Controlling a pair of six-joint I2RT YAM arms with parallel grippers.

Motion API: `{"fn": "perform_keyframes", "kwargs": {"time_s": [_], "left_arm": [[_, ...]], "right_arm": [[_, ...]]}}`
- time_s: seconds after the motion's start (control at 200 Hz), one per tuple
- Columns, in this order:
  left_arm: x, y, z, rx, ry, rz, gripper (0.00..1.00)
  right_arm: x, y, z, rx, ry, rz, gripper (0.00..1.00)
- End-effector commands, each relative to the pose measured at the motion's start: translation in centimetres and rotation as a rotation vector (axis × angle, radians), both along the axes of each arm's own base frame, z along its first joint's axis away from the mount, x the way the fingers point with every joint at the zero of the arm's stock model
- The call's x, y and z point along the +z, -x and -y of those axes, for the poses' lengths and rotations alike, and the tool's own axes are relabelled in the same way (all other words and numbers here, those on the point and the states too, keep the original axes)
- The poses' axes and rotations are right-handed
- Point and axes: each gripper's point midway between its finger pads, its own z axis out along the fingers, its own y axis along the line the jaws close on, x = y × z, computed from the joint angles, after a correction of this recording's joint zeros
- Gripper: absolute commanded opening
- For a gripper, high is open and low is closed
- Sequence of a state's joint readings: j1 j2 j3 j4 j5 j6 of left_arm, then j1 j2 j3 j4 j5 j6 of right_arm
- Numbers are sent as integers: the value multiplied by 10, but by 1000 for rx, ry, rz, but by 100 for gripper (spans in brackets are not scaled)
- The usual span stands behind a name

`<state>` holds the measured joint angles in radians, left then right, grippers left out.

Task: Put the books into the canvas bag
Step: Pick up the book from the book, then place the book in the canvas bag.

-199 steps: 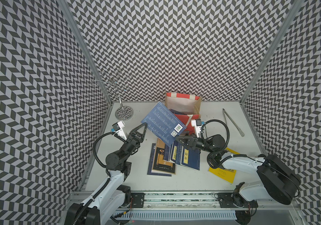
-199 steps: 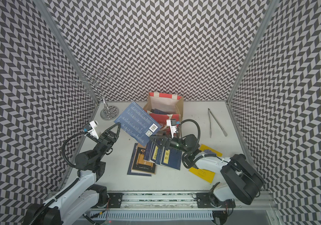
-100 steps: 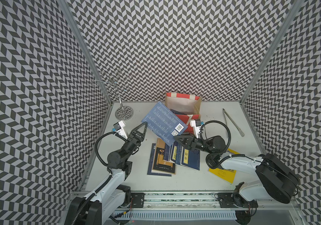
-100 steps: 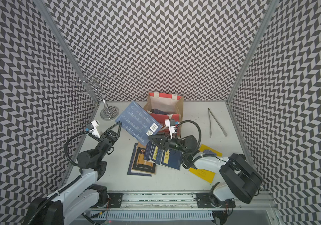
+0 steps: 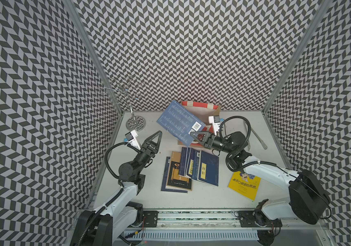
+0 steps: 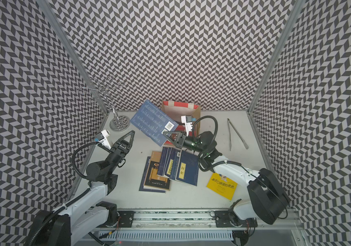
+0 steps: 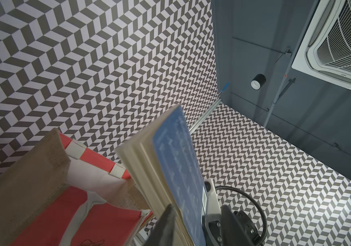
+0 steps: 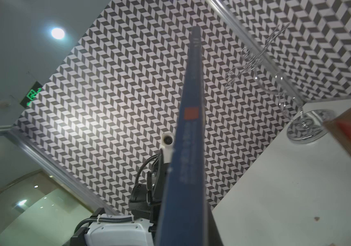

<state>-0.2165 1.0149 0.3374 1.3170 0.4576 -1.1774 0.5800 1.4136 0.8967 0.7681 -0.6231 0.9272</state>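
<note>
The canvas bag (image 5: 202,105) stands mouth upward (red-and-white rim showing). The blue book (image 5: 179,122) hangs tilted, overlapping the bag's rim in both top views, its barcode corner pinched between the right gripper's (image 5: 191,134) jaws. The left gripper (image 5: 159,133) sits just beside the book's lower edge; its jaws are slightly spread.

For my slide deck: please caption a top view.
Right tool holds a blue book tilted by the canvas bag; more books lie flat on the table.
</note>
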Motion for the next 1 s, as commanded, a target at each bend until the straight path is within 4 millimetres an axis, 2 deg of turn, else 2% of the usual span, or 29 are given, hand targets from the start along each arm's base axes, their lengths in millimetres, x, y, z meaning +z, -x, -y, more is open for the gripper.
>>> {"fn": "perform_keyframes", "kwargs": {"time_s": [0.0,0.1,0.27,0.285,0.295,0.3,0.32,0.431,0.536,0.656,0.816,0.996], "left_arm": [[14,-8,8,0,-56,40,70],[13,-23,11,24,-96,19,78],[7,-41,15,55,-161,-27,82],[6,-42,15,58,-165,-33,82],[5,-43,15,61,-169,-36,82],[6,-43,15,63,-171,-36,82],[5,-45,15,69,-179,-42,83],[-5,-62,16,114,-255,-107,85],[-5,-78,19,156,-330,-141,86],[-3,-84,23,157,-350,-141,86],[-8,-87,28,147,-355,-148,86],[-13,-87,34,129,-354,-152,86]], "right_arm": [[21,-33,23,-41,57,-2,0],[25,-66,40,-45,121,-33,0],[9,-119,61,-36,233,-137,0],[0,-123,63,-34,250,-163,0],[5,-125,64,-36,253,-146,0],[-2,-126,64,-35,264,-168,0],[-7,-131,66,-36,287,-177,0],[-27,-150,68,-66,422,-200,0],[-48,-167,77,-136,554,-225,0],[-54,-173,83,-176,637,-222,0],[-59,-163,82,-184,689,-211,0],[-71,-149,65,-147,737,-207,0]]}}
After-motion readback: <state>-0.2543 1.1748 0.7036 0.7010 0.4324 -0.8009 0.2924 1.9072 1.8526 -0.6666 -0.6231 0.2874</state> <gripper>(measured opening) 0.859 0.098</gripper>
